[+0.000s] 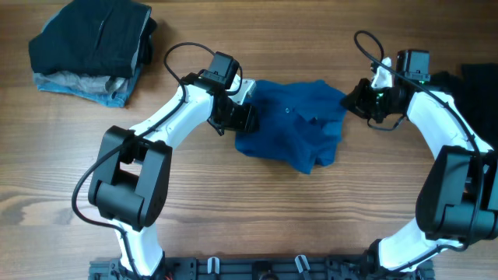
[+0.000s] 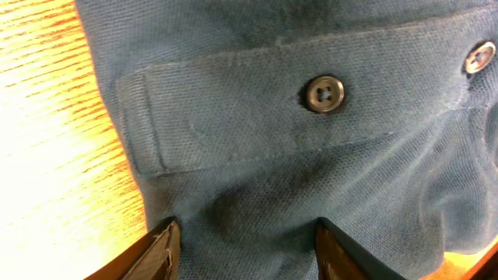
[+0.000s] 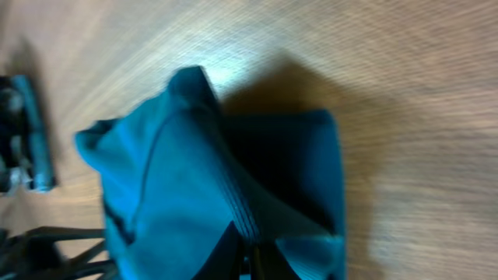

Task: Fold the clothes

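Note:
The clothes are one royal-blue polo shirt [image 1: 296, 128], crumpled in a heap at the middle of the wooden table. My left gripper [image 1: 240, 117] sits at its left edge. In the left wrist view the placket [image 2: 257, 117] with two buttons lies just ahead, and the left gripper [image 2: 247, 229] stands open, its fingers [image 2: 159, 249] wide apart with flat blue knit between them. My right gripper [image 1: 355, 101] is at the shirt's right edge. The right wrist view shows that gripper [image 3: 247, 250] shut on a raised ridge of the shirt [image 3: 171, 179].
A stack of folded dark and pale grey-blue garments [image 1: 93, 50] lies at the back left. A black garment [image 1: 478, 85] shows at the right edge. Bare wood [image 1: 257, 210] runs in front of the shirt to the mounting rail [image 1: 257, 268].

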